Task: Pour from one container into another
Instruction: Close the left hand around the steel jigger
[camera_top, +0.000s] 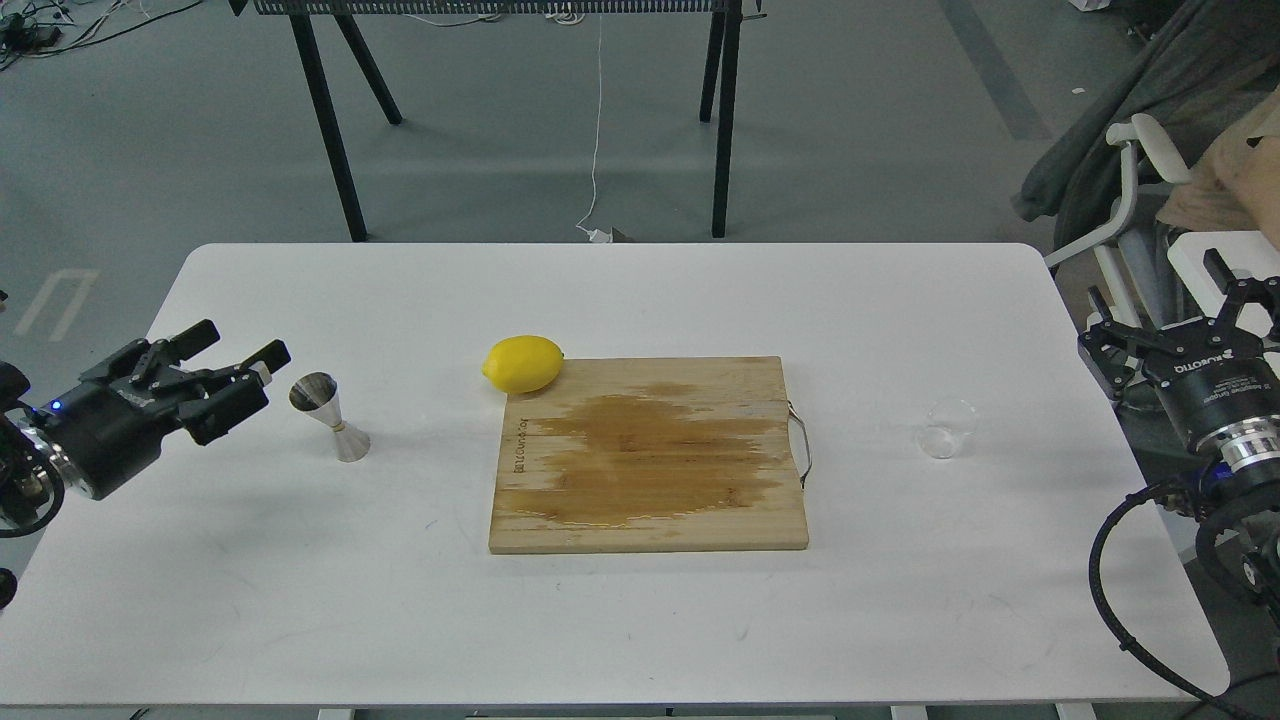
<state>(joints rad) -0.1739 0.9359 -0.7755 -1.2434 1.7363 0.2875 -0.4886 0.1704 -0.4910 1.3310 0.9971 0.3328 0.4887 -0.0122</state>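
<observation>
Clearly, the left gripper (234, 350) is seen with its two black fingers (193, 337) spread apart, and nothing is held between them. It hangs over the left side of the white table (300, 580). Just to the right of those fingers, the shiny steel jigger (330, 417) is stood upright on the table, close to the fingertips but not touched by them.

The right gripper (1158, 290) is seen at the right edge of the table. Its fingers (1219, 270) are spread wide too, and nothing is held there. The small clear cup (946, 428) is placed on the table, a little to the left of and below this gripper, apart from its fingers. It cannot be told if anything is in the cup.

Between the jigger and the cup, a wooden cutting board (760, 520) is laid flat in the middle of the table. A big wet brown patch (650, 455) is spread over it. A yellow lemon (523, 363) is set at the board's far left corner, touching it.

Behind the table, black legs of a stand (330, 130) are seen on the grey floor (850, 130).
</observation>
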